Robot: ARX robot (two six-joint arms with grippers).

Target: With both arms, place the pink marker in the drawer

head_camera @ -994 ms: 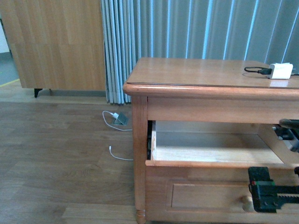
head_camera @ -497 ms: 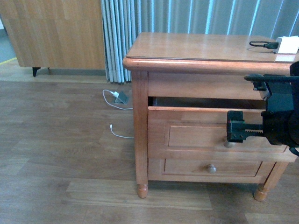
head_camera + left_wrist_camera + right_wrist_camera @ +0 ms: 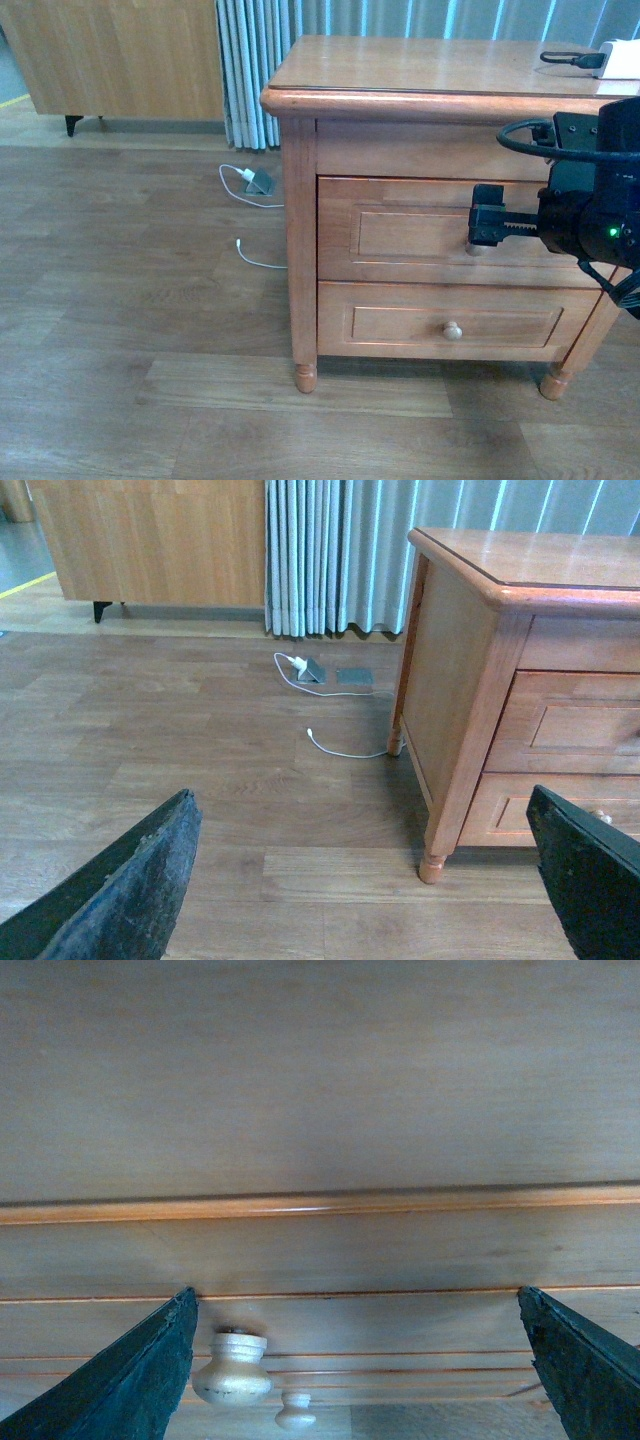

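Observation:
The drawer (image 3: 400, 232) is the upper one of the nightstand and stands closed, its front flush with the frame. My right gripper (image 3: 486, 230) is open right in front of it, at the round knob (image 3: 232, 1368). In the right wrist view the drawer front (image 3: 400, 1250) is a narrow strip low in the picture and the knob sits just inside one finger (image 3: 140, 1380), with nothing clamped. My left gripper (image 3: 370, 900) hangs open over the wooden floor, left of the nightstand, and holds nothing. The pink marker is out of view.
Below is the lower drawer (image 3: 400, 322) with its own knob (image 3: 453, 330). A white charger block (image 3: 622, 58) with a black cable lies on the nightstand top (image 3: 400, 65). White cables and a small grey block (image 3: 255, 185) lie on the floor by the curtain. A wooden cabinet (image 3: 110, 55) stands at the back left.
The drawer has gone from wide open to fully closed, with my right gripper staying at its front. The front view has shifted down and now shows both drawers.

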